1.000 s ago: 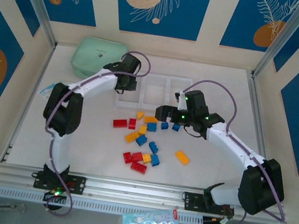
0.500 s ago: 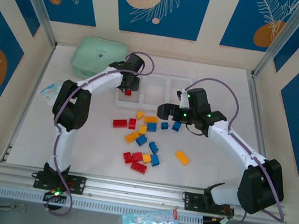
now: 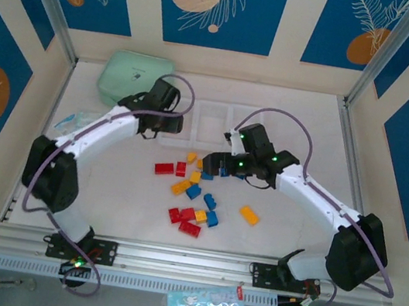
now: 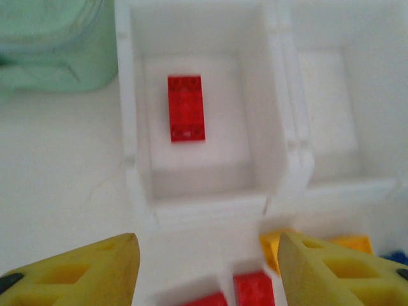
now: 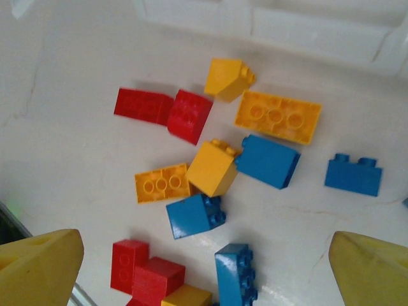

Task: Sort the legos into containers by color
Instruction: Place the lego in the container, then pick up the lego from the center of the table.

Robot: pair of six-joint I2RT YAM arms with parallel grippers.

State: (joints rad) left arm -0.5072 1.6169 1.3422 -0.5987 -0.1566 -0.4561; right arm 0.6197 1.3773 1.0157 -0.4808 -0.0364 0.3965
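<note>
Lying flat on the white floor of the left-hand bin [image 4: 223, 153] is one oblong red brick [image 4: 186, 116], studs up and clear of all four walls. That bin is the end one of the three joined containers [image 3: 209, 122], and the mint-green pouch [image 4: 51, 51] sits just beside its outer wall. The middle bin [image 4: 325, 108] next to it shows a plain white floor. The left gripper [image 4: 207, 268] hangs in front of the left-hand bin's near wall, its yellow fingers [image 4: 76, 271] parted with nothing between them. On the table [image 3: 304, 122] in front of the containers, the other legos [image 3: 196, 192] lie scattered in red, blue and yellow-orange, a few touching. The right gripper [image 5: 204, 245] is over the near-container end of that scatter, jaws spread wide and gripping nothing
</note>
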